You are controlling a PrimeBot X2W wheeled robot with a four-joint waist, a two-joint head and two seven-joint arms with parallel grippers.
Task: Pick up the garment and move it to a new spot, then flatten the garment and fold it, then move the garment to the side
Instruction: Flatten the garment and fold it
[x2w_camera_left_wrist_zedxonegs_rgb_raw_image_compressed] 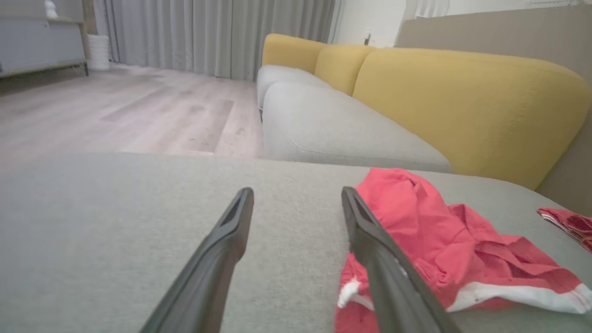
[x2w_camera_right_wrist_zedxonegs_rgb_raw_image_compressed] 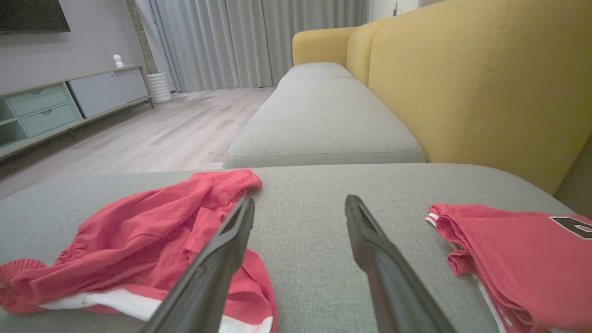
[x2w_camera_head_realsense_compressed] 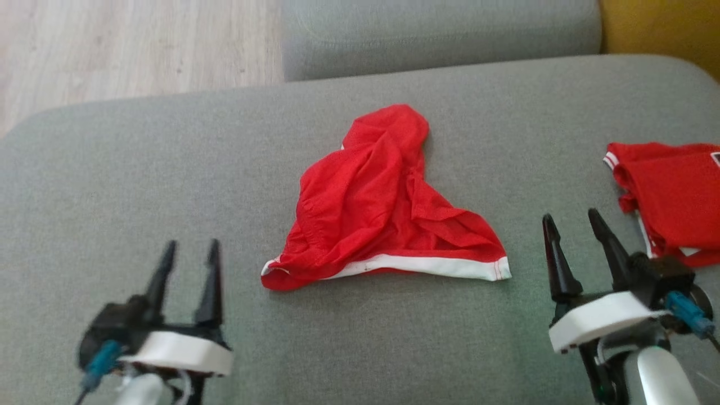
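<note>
Garment (x2w_camera_head_realsense_compressed: 371,208), red with a white-banded hem, lies crumpled at the middle of a grey sofa cushion (x2w_camera_head_realsense_compressed: 112,185) in the head view, between the left gripper (x2w_camera_head_realsense_compressed: 192,243) and right gripper (x2w_camera_head_realsense_compressed: 570,214), both empty with fingers spread apart. A second red piece, the folded garment (x2w_camera_head_realsense_compressed: 669,197), sits well apart at the right, which makes two.

Left wrist view: the spread fingers of the left gripper (x2w_camera_left_wrist_zedxonegs_rgb_raw_image_compressed: 297,189) point past the garment's near hem corner, without touching it.

Right wrist view: the right gripper (x2w_camera_right_wrist_zedxonegs_rgb_raw_image_compressed: 300,199) hangs open between the two pieces.

The cloth looks thin, light and limp, likely to sag and bunch. The two ends of the white hem seem the best places to pinch.
</note>
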